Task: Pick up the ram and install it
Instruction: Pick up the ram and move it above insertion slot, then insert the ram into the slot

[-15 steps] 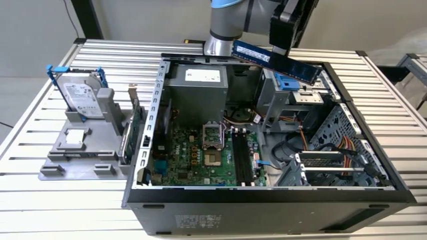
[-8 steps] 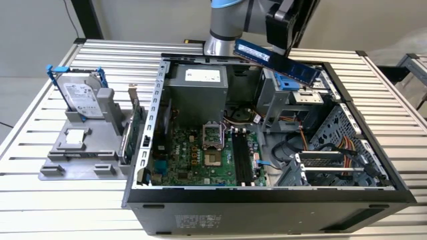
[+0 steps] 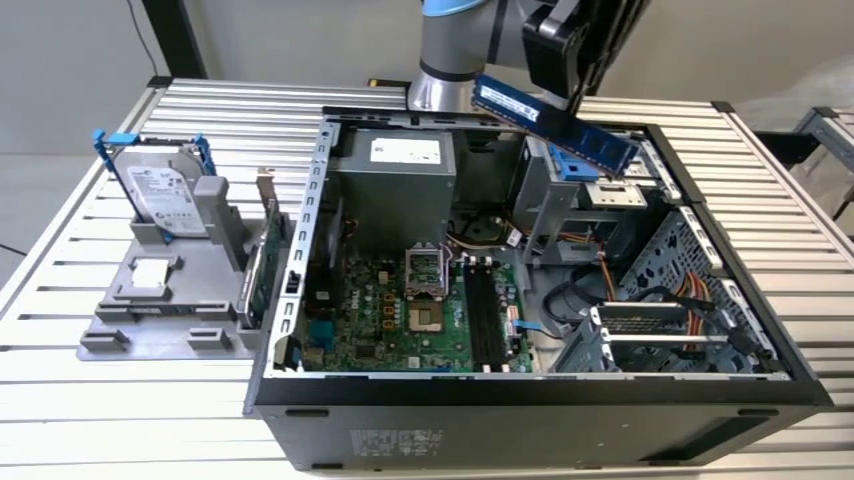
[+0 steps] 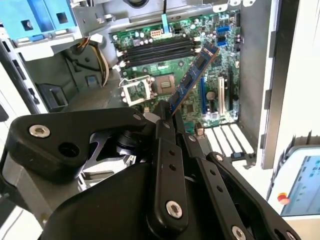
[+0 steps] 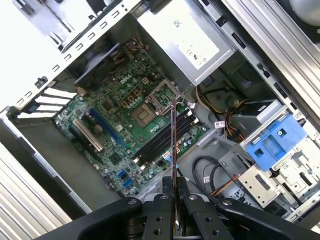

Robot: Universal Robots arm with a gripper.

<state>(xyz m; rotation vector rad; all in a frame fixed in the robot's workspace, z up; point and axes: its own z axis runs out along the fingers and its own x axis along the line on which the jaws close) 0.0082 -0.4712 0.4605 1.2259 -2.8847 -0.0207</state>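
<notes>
Exterior view: the ram [image 3: 603,147], a long, narrow, thin circuit-board stick of dark blue tint, is held in the air above the far side of the open black-and-grey metal computer case [image 3: 287,335], clear of every part inside it. The black two-fingered gripper [image 3: 571,100] is closed on the stick and carries nothing else.

In the first wrist view the ram [image 5: 173,140] appears edge-on as a thin line running out from between the fingertips of the gripper [image 5: 174,196]; the jaws press on its two flat faces with almost no gap.

**Orientation.** In the exterior view the long axis is tilted: the end toward the exterior view's left sits higher, and the end toward the exterior view's right sits lower. In the second wrist view the ram [image 4: 195,75] projects away from the gripper [image 4: 170,117] toward the flat green motherboard [image 4: 210,100]. The long black memory slots [image 4: 155,50] lie well apart from it and look unoccupied.

**Handling.** The stick is judged light and stiff, but thin and fragile under bending or twisting. Its smooth faces may slip under a weak pinch. The soundest hold is judged to be across the flat faces, away from the contact edge
</notes>
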